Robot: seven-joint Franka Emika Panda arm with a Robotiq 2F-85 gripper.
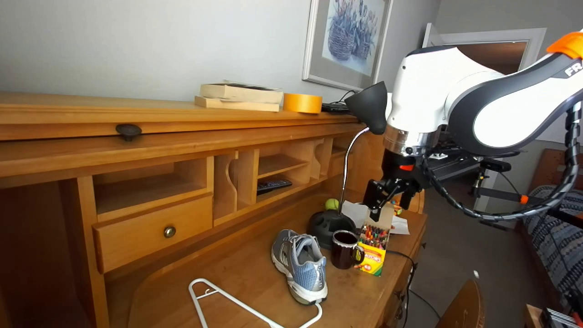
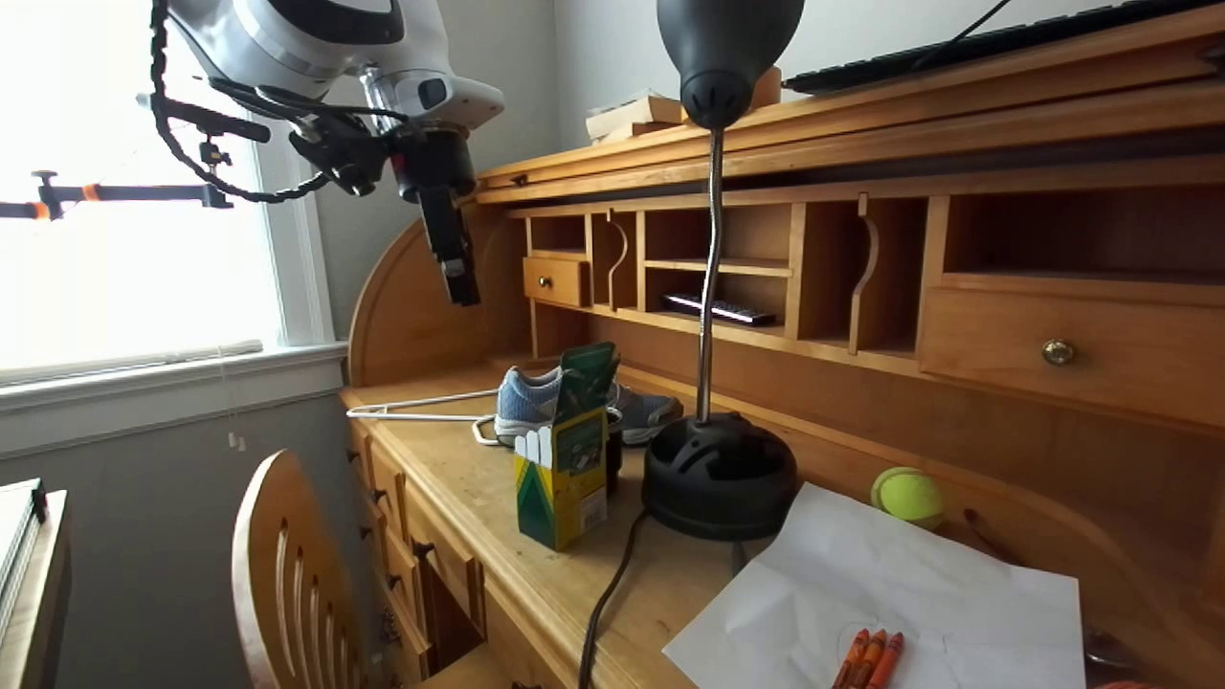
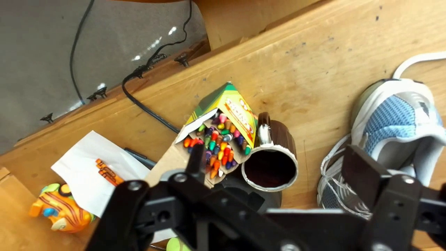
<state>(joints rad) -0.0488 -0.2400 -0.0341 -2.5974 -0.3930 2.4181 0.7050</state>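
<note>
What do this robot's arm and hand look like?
The rounded arm is white with dark grey panels, a silvery wrist collar, an orange band and "FRA" lettering. A black, ribbed cable loops alongside. The hand is black, with two blocky fingers and a red mark.

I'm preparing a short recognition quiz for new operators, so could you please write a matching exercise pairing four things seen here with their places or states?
Column one:
1. dark brown glossy mug
2. yellow-and-green cardboard crayon box
3. black oblong remote control
4. three orange wax crayons

Column two:
A. lying on creased white paper
B. between the box and the blue-and-grey laced shoe
C. in a wooden cubbyhole
D. upright, lid raised

Pairs: 1-B; 2-D; 3-C; 4-A
</note>
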